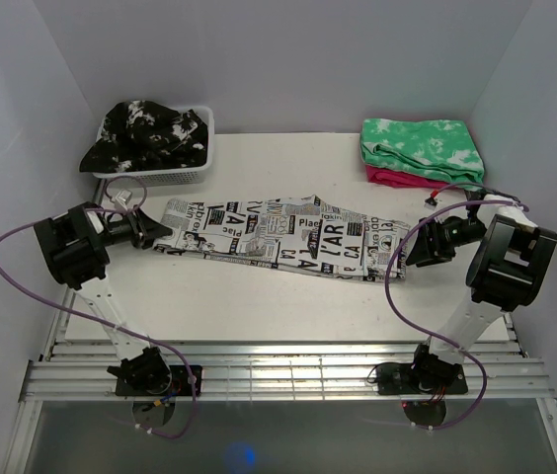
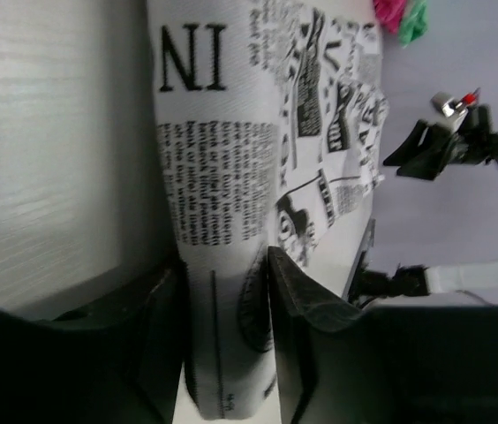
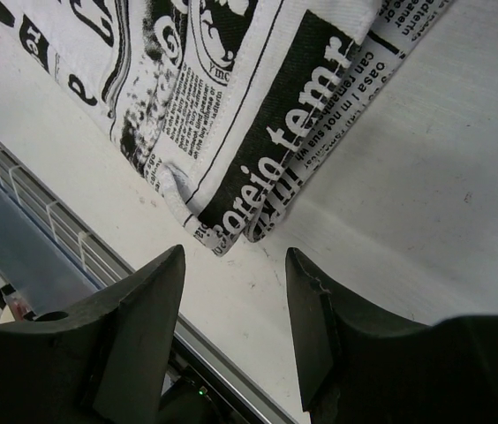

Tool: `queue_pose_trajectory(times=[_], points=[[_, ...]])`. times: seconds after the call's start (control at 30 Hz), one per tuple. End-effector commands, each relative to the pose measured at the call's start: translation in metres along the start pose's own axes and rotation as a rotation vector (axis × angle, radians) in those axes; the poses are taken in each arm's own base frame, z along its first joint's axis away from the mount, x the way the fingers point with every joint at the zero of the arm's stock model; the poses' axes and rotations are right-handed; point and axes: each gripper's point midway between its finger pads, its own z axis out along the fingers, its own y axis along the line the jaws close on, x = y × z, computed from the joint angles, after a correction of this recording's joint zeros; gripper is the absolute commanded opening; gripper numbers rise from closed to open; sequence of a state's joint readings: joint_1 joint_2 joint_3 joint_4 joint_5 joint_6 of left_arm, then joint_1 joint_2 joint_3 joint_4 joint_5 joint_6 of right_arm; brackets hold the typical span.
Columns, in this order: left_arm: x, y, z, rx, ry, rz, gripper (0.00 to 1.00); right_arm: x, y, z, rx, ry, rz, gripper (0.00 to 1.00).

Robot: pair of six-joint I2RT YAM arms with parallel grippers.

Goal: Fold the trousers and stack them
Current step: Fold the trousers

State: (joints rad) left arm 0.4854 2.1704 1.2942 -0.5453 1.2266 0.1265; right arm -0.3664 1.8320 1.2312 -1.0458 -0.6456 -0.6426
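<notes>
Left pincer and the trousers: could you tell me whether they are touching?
Touching: the left wrist view shows the left pincer clamped on the trousers.

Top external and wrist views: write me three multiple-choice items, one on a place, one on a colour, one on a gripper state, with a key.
1. Where on the table is the basket?
A. far right corner
B. far left corner
C. near edge

2. What colour is the top folded cloth at far right?
A. blue
B. yellow
C. green and white

3. What is the left gripper doing?
A. shut on the trousers
B. open over bare table
C. holding the basket

Key: 1 B, it sits at the back by the left wall. 2 C, mottled green and white over a pink layer. 3 A, the left wrist view shows printed cloth pinched between its fingers.
</notes>
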Motion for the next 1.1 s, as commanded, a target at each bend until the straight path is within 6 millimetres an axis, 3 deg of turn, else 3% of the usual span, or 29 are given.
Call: queue_pose_trajectory(times=[0.0,0.03,0.07,0.13,0.37,0.43,0.5,0.53,0.57,0.6,0.7,0.73,0.8,0.83,1.0,1.07], points=[[0.004,0.01,0.005,-0.037,0.006,-0.021,0.46,-0.003,-0.002,0.0,-0.002,-0.014,0.022,0.55],[0.0,0.006,0.003,-0.035,-0.004,-0.017,0.38,-0.004,-0.003,0.0,-0.001,-0.014,0.022,0.55],[-0.01,-0.004,-0.002,-0.037,-0.029,0.019,0.18,-0.005,-0.003,0.0,0.001,-0.015,0.022,0.55],[-0.022,-0.016,-0.01,-0.053,-0.057,0.046,0.02,-0.006,-0.004,0.0,0.003,-0.019,0.018,0.56],[-0.06,-0.092,-0.044,-0.11,-0.137,0.167,0.0,-0.013,0.001,0.0,-0.027,-0.05,0.014,0.55],[-0.072,-0.123,-0.057,-0.131,-0.176,0.244,0.0,-0.014,0.002,0.001,-0.04,-0.056,0.023,0.56],[-0.073,-0.143,-0.059,-0.144,-0.187,0.286,0.0,-0.015,0.002,0.003,-0.048,-0.058,0.03,0.55],[-0.069,-0.167,-0.053,-0.132,-0.175,0.351,0.0,-0.015,0.002,0.005,-0.054,-0.06,0.037,0.55],[-0.064,-0.173,-0.047,-0.151,-0.161,0.382,0.0,-0.016,0.0,0.006,-0.055,-0.064,0.038,0.55],[-0.052,-0.192,-0.03,-0.145,-0.124,0.449,0.0,-0.015,0.0,0.008,-0.06,-0.063,0.054,0.55],[-0.037,-0.209,0.0,-0.211,-0.079,0.526,0.0,-0.017,-0.005,0.013,-0.053,-0.077,0.073,0.52],[-0.023,-0.227,0.023,-0.182,-0.036,0.564,0.0,-0.018,-0.004,0.015,-0.069,-0.081,0.091,0.52],[-0.013,-0.244,0.041,-0.185,-0.021,0.612,0.0,-0.018,-0.003,0.019,-0.086,-0.085,0.106,0.51],[0.008,-0.26,0.065,-0.153,0.034,0.634,0.0,-0.019,-0.001,0.022,-0.107,-0.089,0.119,0.51],[0.052,-0.263,0.131,-0.169,0.166,0.642,0.0,-0.022,0.013,0.033,-0.204,-0.107,0.155,0.5],[0.058,-0.262,0.146,-0.173,0.18,0.613,0.0,-0.026,0.017,0.04,-0.22,-0.125,0.146,0.49]])
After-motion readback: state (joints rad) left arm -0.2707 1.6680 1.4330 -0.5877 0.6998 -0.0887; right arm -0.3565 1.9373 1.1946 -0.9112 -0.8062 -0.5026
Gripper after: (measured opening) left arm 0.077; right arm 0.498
